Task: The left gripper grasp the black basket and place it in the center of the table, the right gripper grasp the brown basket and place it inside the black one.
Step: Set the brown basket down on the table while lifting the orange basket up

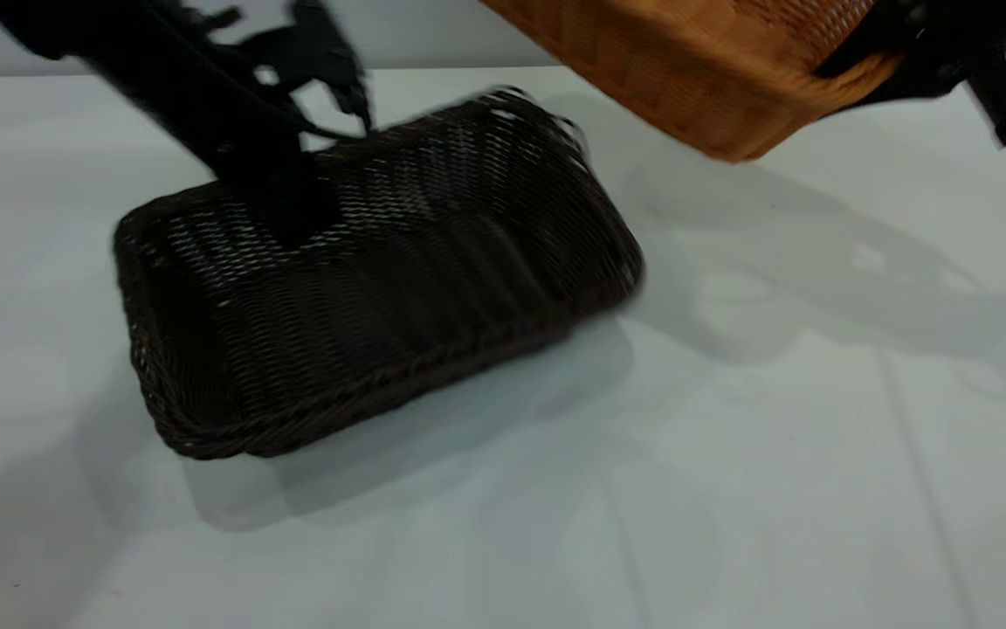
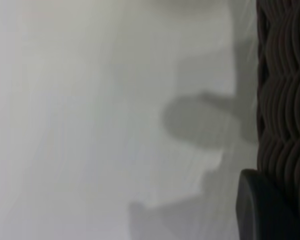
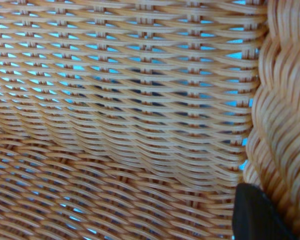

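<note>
The black basket (image 1: 381, 279) hangs tilted over the white table (image 1: 774, 480), its near long rim low and its far side raised. My left gripper (image 1: 280, 196) is shut on the basket's far rim; the left wrist view shows one finger (image 2: 262, 210) against the dark weave (image 2: 284, 90). The brown basket (image 1: 704, 61) is held in the air at the upper right, above and behind the black one. My right gripper (image 1: 870, 61) is shut on its braided rim; the right wrist view shows one finger (image 3: 257, 215) inside the orange weave (image 3: 120, 115).
The baskets' shadows fall on the table in the middle and at the right. A pale wall (image 1: 433, 35) runs behind the table's far edge.
</note>
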